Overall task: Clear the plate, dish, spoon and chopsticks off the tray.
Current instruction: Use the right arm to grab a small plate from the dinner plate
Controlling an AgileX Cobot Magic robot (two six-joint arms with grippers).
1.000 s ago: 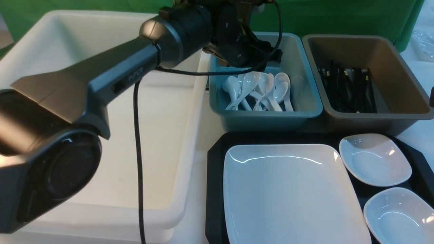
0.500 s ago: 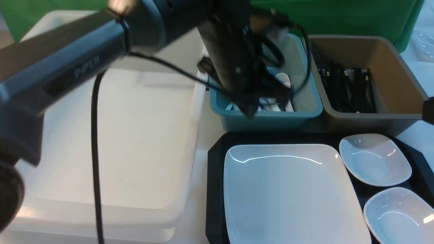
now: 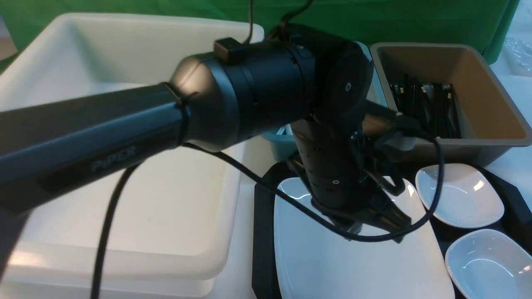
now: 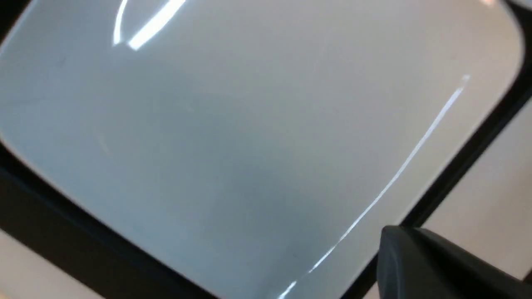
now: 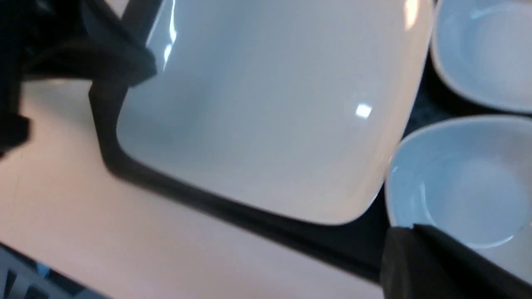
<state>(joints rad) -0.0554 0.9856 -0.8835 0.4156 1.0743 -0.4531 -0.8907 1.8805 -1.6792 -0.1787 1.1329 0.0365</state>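
The left claw (image 3: 386, 226) hovers over the plate (image 3: 316, 265), which lies in the tray (image 3: 262, 232) at the worktop's near right. How wide the claw is, I cannot tell. It may slip on the shallow glossy rim, or the plate may bump the dishes (image 3: 457, 195).

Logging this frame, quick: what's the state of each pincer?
Left pincer: over the plate, open or closed cannot be told.
Right pincer: one finger shows, open or closed cannot be told.

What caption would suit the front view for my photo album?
The left gripper hangs over the large white plate on the black tray, two small white dishes alongside.
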